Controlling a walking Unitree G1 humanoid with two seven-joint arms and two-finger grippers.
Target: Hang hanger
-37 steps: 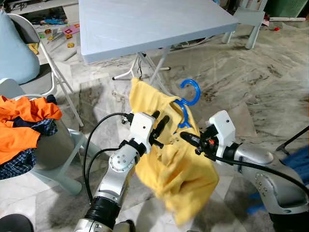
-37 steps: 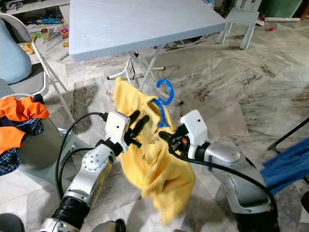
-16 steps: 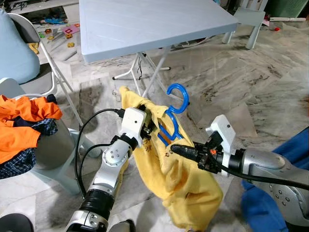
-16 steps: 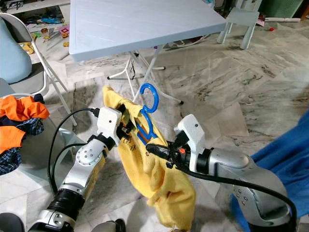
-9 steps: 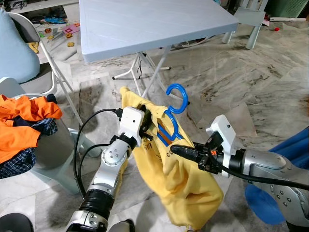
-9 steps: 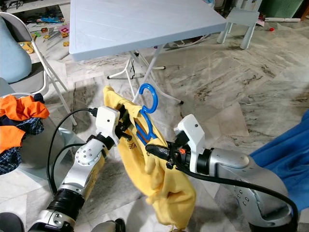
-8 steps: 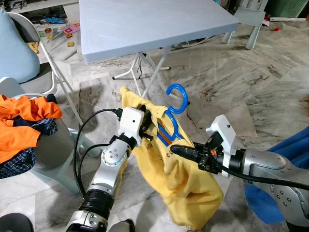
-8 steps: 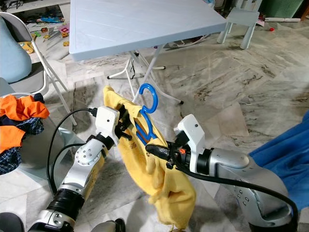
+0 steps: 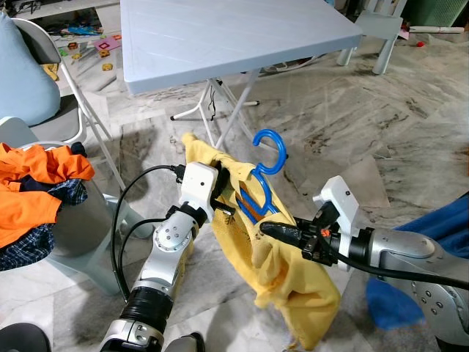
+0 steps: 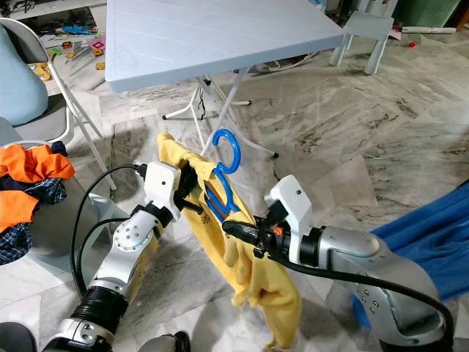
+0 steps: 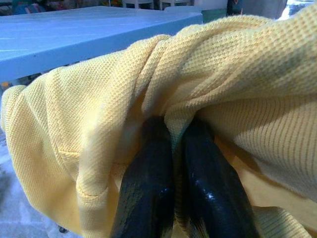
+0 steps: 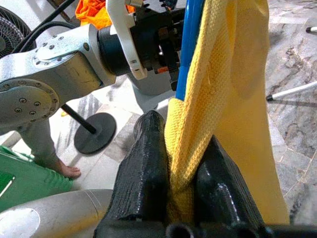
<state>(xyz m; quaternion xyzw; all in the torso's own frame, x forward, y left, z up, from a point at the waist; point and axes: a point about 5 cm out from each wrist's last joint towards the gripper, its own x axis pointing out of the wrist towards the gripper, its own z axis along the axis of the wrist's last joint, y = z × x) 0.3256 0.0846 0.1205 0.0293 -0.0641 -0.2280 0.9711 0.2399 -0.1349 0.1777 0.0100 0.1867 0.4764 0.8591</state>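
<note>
A yellow shirt (image 9: 286,264) hangs between my two grippers above the marble floor. A blue hanger (image 9: 258,198) sits inside its neck, hook (image 9: 270,149) sticking up. My left gripper (image 9: 227,195) is shut on the shirt's collar just left of the hanger; in the left wrist view its black fingers (image 11: 148,188) pinch yellow knit. On the right, lower down, my right gripper (image 9: 266,229) is shut on a fold of the shirt. The right wrist view has its fingers (image 12: 146,163) clamping the fabric beside the blue hanger (image 12: 190,44).
A light blue folding table (image 9: 220,37) stands just beyond the shirt. To the left, a chair holds orange and dark clothes (image 9: 37,183). Blue cloth (image 9: 432,242) lies at the right edge. A person's bare foot (image 12: 64,171) and a fan base (image 12: 94,134) are on the floor.
Earlier my left gripper lay open against the shirt; now it is shut on the collar. Hanger and shirt have come left and lower. In the last second the shirt's hem has dropped a little.
</note>
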